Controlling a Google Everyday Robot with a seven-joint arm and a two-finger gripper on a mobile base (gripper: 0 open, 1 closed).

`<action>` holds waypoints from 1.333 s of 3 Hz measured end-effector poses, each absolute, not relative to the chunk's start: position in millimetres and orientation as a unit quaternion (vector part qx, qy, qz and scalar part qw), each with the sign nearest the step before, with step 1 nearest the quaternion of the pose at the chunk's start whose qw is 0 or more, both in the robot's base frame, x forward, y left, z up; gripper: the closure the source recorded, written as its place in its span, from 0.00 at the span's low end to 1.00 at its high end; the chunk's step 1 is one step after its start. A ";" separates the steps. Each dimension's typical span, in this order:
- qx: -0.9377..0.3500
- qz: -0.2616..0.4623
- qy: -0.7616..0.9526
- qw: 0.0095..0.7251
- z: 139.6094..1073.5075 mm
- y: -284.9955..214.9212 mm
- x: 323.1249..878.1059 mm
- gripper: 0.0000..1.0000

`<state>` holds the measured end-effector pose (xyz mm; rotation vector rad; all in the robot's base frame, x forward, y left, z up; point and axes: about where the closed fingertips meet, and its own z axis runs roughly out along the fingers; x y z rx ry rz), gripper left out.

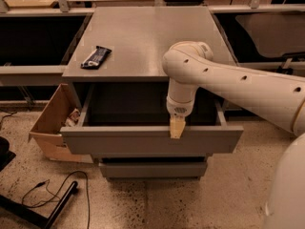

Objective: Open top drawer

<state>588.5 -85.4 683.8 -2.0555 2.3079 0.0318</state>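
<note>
The top drawer [119, 140] is a wide matte-grey drawer with a flat handleless front. It stands pulled out from the cabinet, and its dark box-like interior [128, 104] shows. My gripper [176, 127], with tan tips, hangs from the white arm [228, 82] and sits at the upper edge of the drawer front, a little right of its middle. It touches or hooks over that edge.
A black snack bar [96, 57] lies on the grey cabinet top [157, 32]. A lower drawer front [152, 169] shows under the top one. An open cardboard box [50, 123] stands left of the cabinet. Cables [52, 194] lie on the floor. My white body [288, 190] fills the lower right.
</note>
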 end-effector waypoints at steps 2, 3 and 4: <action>-0.665 0.010 0.746 0.025 683.8 -85.6 587.1 1.00; -0.665 0.020 0.747 0.006 682.4 -91.1 556.5 1.00; -0.662 0.034 0.749 -0.023 692.9 -105.4 480.2 1.00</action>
